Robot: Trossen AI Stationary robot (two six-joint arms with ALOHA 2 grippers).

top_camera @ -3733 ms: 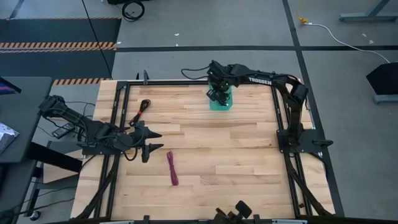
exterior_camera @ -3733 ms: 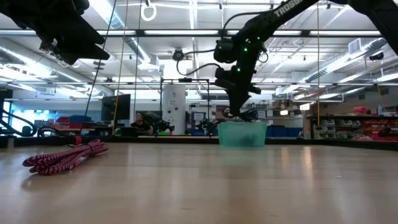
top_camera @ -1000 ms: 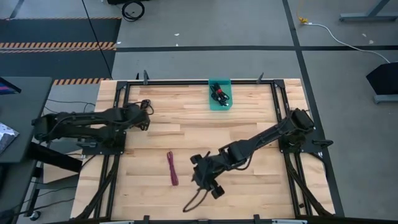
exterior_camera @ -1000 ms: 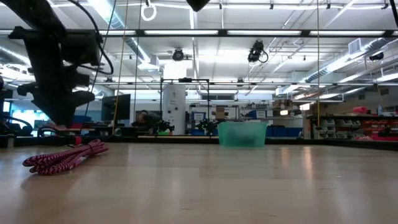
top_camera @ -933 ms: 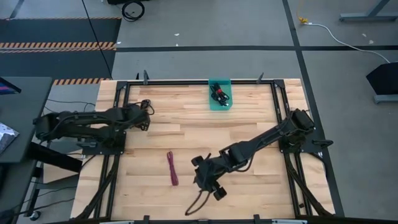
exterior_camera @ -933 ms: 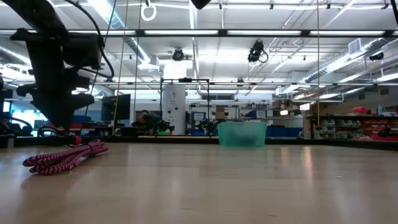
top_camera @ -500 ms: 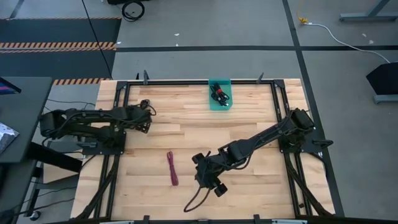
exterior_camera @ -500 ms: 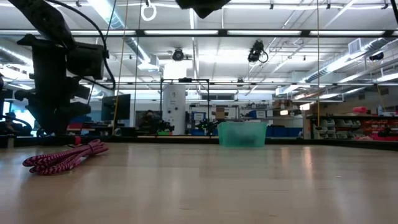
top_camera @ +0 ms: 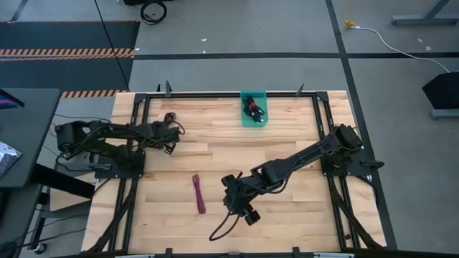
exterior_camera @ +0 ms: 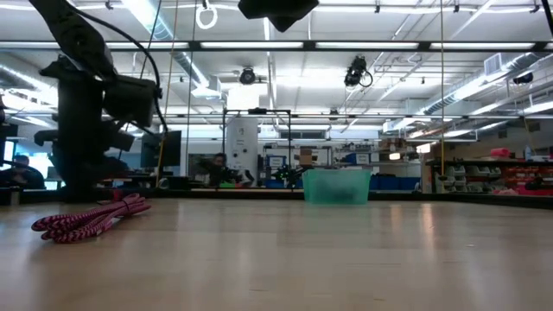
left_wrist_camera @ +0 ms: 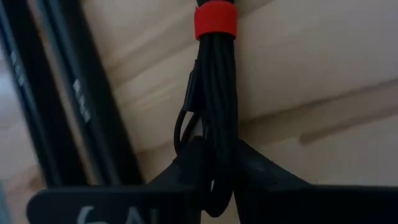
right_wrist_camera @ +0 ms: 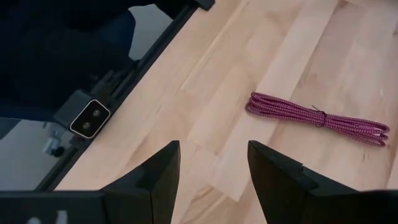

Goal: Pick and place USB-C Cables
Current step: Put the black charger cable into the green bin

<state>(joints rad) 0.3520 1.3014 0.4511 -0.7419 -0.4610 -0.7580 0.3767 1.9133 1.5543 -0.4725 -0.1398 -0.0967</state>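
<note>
Two arms show from my overhead view. My left claw point(top_camera: 172, 137) sits near the far left of the tabletop point(top_camera: 287, 215), just inside the black frame rail point(top_camera: 140, 129). My right claw point(top_camera: 231, 203) reaches toward the near middle, beside the purple cable point(top_camera: 199, 194), which lies flat on the wood, apart from it. A dark cord trails from the right claw toward the near edge; I cannot tell what it is. At the far edge, the teal bin point(top_camera: 254, 109) holds dark bundled cables point(top_camera: 254, 107). I can read no lettering here.

At tabletop height, the purple cable point(exterior_camera: 90, 217) lies coiled on the left, with a dark arm point(exterior_camera: 86, 130) upright behind it. The teal bin point(exterior_camera: 337, 186) stands farther back, near the middle. People point(exterior_camera: 17, 173) sit in the room beyond. Part of a dark arm point(exterior_camera: 276, 10) hangs in from above.

Through the left wrist camera, my left claw point(left_wrist_camera: 214, 165) is pinching a black cable point(left_wrist_camera: 217, 124), its fingers pressed against the bundle, which wears a red tie point(left_wrist_camera: 215, 20). The frame rail point(left_wrist_camera: 68, 99) runs close beside it. Pale lettering shows on the claw body but is cut off, so I cannot read it.

Through the right wrist camera, my right claw point(right_wrist_camera: 211, 168) is spread, holding nothing I can see. The purple cable point(right_wrist_camera: 317, 118) lies ahead on the tabletop, well clear of the fingers point(right_wrist_camera: 277, 171).
</note>
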